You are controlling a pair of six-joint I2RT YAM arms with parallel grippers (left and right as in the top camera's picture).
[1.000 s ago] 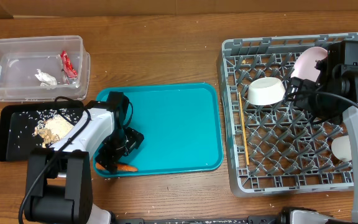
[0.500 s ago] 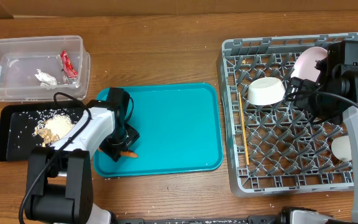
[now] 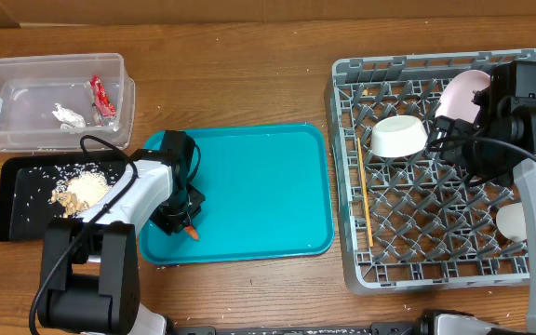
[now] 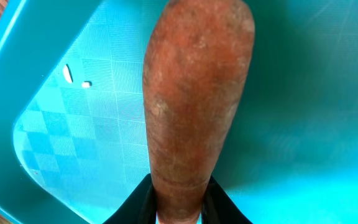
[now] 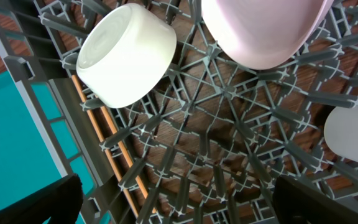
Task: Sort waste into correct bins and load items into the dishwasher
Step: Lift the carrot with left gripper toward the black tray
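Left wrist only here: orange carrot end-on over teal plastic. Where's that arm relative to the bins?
Observer: The left gripper holds the small orange carrot over the near-left corner of the teal serving tray, not over either bin.
Operator: Nearest bin?
Observer: The shallow black rectangular tray, just left of the teal one, holding tan scraps and white rice-like grains.
Operator: Right arm busy?
Observer: No. The right gripper is open and empty above the grey plastic dish rack.

Overhead straight down, wrists close (tray (image 3: 259, 186) shared)
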